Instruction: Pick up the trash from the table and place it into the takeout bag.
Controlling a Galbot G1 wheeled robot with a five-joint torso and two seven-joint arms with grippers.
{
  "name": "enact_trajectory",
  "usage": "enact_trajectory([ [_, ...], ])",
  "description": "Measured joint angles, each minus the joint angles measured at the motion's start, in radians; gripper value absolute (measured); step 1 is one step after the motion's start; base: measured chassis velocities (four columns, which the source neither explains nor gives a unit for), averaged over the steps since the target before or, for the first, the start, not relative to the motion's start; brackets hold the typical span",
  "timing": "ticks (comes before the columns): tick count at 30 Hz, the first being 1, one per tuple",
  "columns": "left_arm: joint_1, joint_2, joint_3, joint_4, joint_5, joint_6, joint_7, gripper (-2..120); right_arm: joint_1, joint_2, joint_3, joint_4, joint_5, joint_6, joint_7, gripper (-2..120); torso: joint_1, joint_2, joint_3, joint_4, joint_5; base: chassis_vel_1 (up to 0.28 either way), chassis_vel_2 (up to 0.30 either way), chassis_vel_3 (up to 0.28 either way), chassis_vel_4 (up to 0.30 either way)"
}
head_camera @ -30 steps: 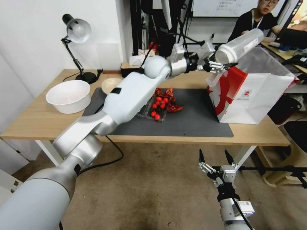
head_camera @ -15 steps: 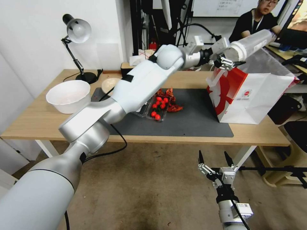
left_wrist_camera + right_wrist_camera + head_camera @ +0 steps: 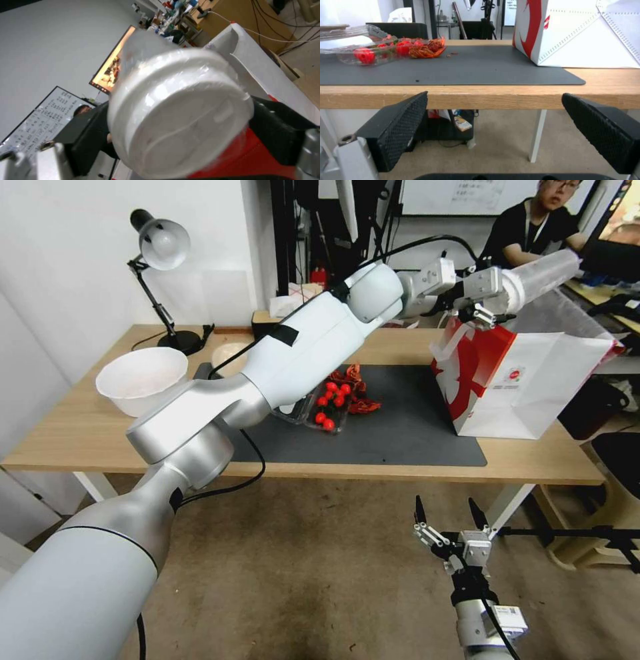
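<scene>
My left gripper (image 3: 492,308) is opening to let go of a translucent cup with a white lid (image 3: 541,273), one piece of the trash. The cup is tilted on its side, above the open top of the red and white takeout bag (image 3: 533,380). In the left wrist view the lid (image 3: 180,117) sits between the black fingers (image 3: 83,142), with the bag's red panel (image 3: 250,160) just below. The bag stands at the right end of the table (image 3: 87,433). A beige bowl (image 3: 230,355) lies at the mat's far left corner. My right gripper (image 3: 445,513) hangs open below the table's front edge.
A clear tray of red fruit (image 3: 328,405) and red scraps (image 3: 357,383) lie on the dark mat (image 3: 400,433). A big white bowl (image 3: 142,380) and a desk lamp (image 3: 160,247) stand at the left end. From the right wrist, the table edge (image 3: 493,97) is close ahead.
My left arm has reached farther right, carrying the cup from beside the bag's near corner to over its open top. The cup now lies flatter. The right arm has not moved.
</scene>
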Motion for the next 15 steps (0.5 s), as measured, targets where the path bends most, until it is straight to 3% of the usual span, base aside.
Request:
enact_trajectory([
  [3, -0.004, 0.0, 0.009, -0.002, 0.0, -0.001, -0.006, 99, 0.0, 0.0, 0.0, 0.0, 0.0, 0.0, 0.0, 100, 0.0, 0.0, 0.0, -0.0002, 0.0, 0.0, 0.0, 0.0, 0.0],
  [9, 0.0, 0.003, 0.014, 0.003, -0.006, -0.001, -0.022, 100, 0.002, 0.0, -0.003, -0.001, 0.0, 0.001, 0.0, 100, 0.0, 0.0, 0.0, -0.0001, 0.0, 0.0, 0.0, 0.0, 0.0],
  [15, 0.033, 0.044, -0.002, -0.05, -0.075, 0.03, -0.042, 100, 0.004, 0.002, -0.006, -0.002, 0.0, 0.001, -0.001, 100, 0.0, 0.0, 0.0, 0.0, -0.0001, 0.0, 0.0, 0.0, 0.0],
])
